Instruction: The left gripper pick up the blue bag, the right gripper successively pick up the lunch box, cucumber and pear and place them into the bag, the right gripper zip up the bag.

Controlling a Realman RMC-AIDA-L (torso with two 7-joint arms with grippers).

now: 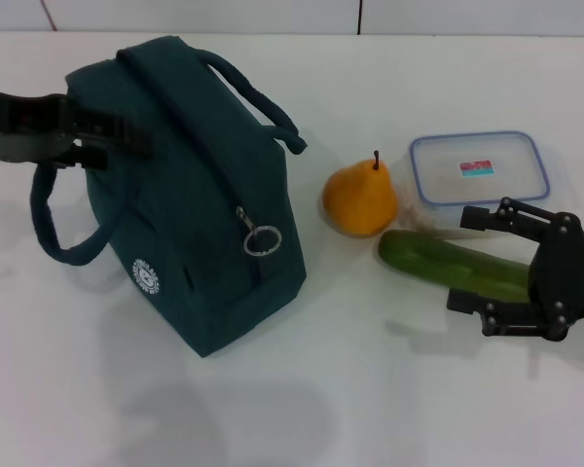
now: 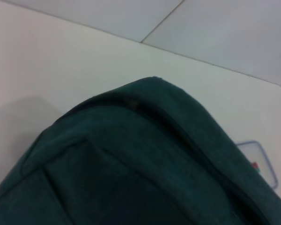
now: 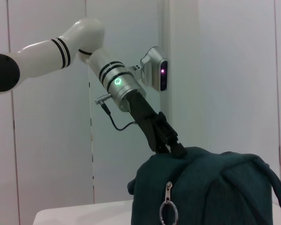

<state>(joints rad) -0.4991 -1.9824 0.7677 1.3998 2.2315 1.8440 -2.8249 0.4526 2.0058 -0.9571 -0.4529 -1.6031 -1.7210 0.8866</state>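
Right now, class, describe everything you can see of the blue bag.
The blue bag is dark teal fabric, standing upright on the white table to the robot's left of the pear. Its zipper looks open, with a metal ring pull; two loop handles and a small round white logo show. The left gripper touches its top edge.

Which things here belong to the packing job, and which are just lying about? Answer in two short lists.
Belong to the job:
blue bag, unzipped
lunch box
pear
cucumber
left tool, at the bag's top
right tool, open over the cucumber

Just lying about:
nothing; only the white table remains
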